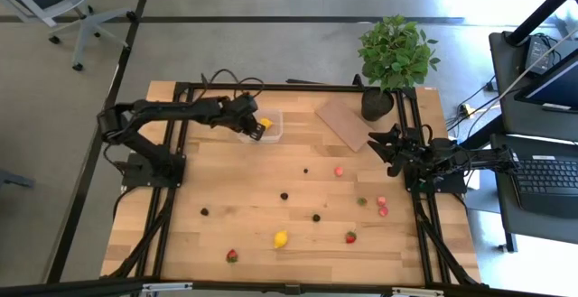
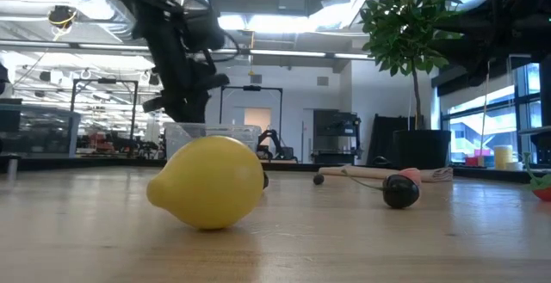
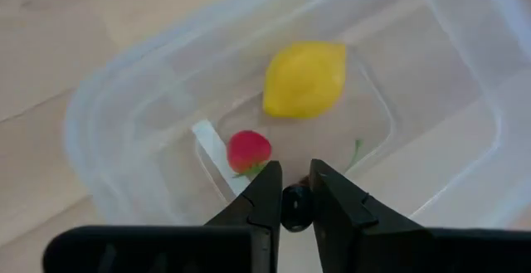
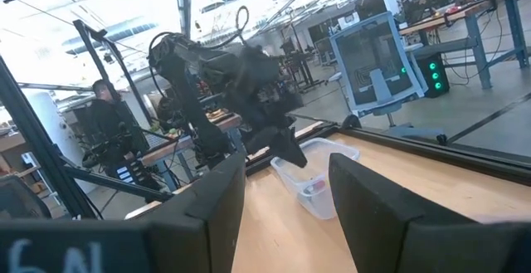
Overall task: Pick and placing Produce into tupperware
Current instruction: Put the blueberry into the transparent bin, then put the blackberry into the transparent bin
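Observation:
The clear tupperware [image 1: 267, 124] stands on the far left part of the table; in the left wrist view a yellow lemon piece [image 3: 304, 80] and a red strawberry piece [image 3: 249, 150] lie inside it. My left gripper [image 3: 294, 173] hovers over its opening, shut on a dark berry [image 3: 294, 207]. More produce lies scattered on the wood: a lemon [image 1: 281, 239], strawberries [image 1: 232, 255] [image 1: 350, 236], dark berries [image 1: 284, 195] [image 1: 316, 216] and a green piece [image 1: 362, 201]. My right gripper [image 1: 381, 143] waits open at the table's right side. My left gripper pinches the dark berry [image 3: 295, 210] between its two fingers [image 3: 267, 192], a little back from their free ends. The fingers point down into the tupperware from above. The berry is lifted clear, above the container's floor.
A flat brown board [image 1: 344, 122] lies right of the tupperware, and a potted plant [image 1: 393, 58] stands at the far right corner. Black frame rails run along the table edges. In the low view a lemon [image 2: 209, 182] and a dark berry [image 2: 400, 190] lie near the camera.

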You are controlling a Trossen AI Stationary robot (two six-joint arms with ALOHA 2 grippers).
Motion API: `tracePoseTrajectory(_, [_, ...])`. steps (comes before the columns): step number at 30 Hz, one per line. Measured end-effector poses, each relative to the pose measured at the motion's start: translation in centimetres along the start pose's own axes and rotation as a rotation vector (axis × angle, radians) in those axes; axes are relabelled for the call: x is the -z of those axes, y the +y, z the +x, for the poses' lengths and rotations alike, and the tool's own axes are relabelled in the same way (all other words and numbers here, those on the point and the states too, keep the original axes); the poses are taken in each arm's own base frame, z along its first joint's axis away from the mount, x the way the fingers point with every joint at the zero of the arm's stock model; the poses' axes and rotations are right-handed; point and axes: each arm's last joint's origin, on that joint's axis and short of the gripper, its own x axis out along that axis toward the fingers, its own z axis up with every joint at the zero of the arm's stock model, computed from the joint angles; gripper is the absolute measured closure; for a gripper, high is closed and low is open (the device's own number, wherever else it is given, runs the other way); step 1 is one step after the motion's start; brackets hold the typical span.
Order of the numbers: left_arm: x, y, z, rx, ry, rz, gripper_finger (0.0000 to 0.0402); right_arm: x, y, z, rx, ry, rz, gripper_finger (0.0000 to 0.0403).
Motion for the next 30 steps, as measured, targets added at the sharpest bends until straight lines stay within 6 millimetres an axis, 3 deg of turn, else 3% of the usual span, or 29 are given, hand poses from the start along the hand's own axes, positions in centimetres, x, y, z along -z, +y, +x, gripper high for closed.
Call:
tracePoseTrajectory(11, [-1.5,-1.2,2.2,-0.015,0.173,0.035,0.0350,-0.1,0.0,0.0,-0.003,-0.006,0.020,0.0224])
tracePoseTrajectory(30, [-2.7,-1.8,1.1,0.018,0.108,0.149,0.0295,-0.1,0.0,0.0,-0.003,-0.005,0.029,0.0224])
